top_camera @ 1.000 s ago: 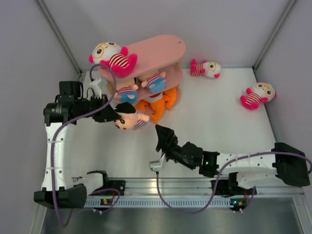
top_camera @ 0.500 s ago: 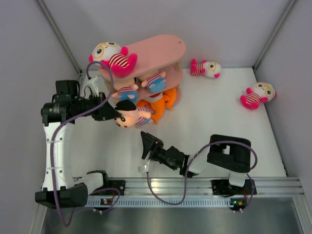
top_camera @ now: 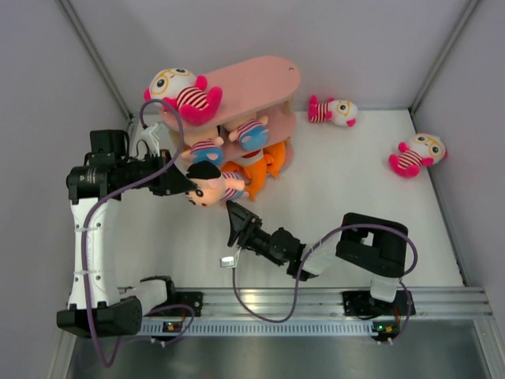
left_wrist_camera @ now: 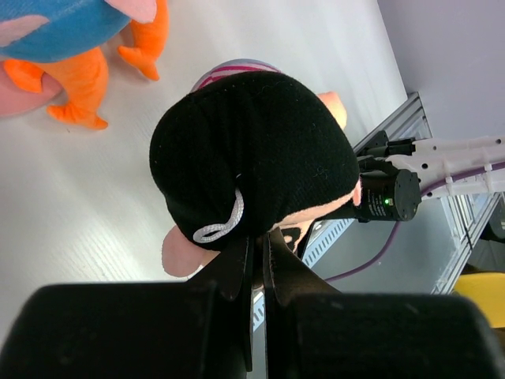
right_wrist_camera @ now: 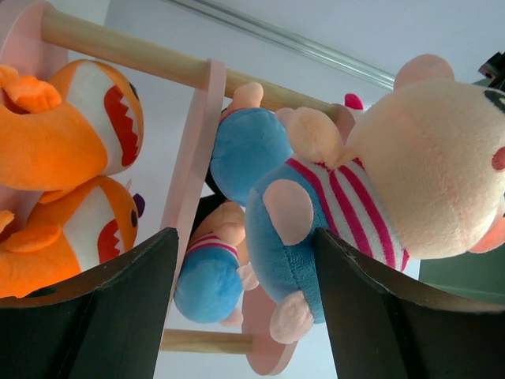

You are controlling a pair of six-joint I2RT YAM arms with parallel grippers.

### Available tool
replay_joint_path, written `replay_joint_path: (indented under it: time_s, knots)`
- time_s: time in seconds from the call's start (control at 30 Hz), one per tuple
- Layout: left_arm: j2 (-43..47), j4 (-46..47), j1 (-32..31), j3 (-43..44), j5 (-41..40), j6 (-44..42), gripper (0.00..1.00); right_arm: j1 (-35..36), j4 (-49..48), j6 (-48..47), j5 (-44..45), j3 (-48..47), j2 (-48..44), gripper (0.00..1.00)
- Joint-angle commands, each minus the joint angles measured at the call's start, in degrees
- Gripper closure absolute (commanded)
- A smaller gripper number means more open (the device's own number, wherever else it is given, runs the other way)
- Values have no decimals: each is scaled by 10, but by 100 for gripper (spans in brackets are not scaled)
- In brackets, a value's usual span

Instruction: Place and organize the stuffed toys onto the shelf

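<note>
The black-haired plush doll (top_camera: 207,189) hung just off the near edge of the pink shelf (top_camera: 264,79), its fuzzy head pinched in my tightly clenched left claw (top_camera: 186,186). My right claw (top_camera: 234,217) gaped just below it, gripping nothing. Bare white table (top_camera: 339,197) stretched rightward, where two goggled dolls (top_camera: 331,110) lay well apart. From the left wrist the doll's face was hidden. Soft orange fish (top_camera: 260,167) crowded the bottom tier.
</note>
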State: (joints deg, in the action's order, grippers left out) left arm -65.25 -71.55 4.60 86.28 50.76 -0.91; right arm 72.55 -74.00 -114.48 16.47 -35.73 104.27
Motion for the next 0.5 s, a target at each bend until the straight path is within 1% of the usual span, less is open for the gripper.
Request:
replay_joint_path:
  time_s: [0.0,0.27,0.47]
  knots:
    - [3,13,3,8,21,4,100,-17,-238,-208,-20,-29,-7,30]
    - [0,12,3,7,15,4,100,-26,-237,-225,-35,-43,-20,29]
    - [-5,11,3,18,13,2,100,-15,-237,-239,-29,-26,-41,25]
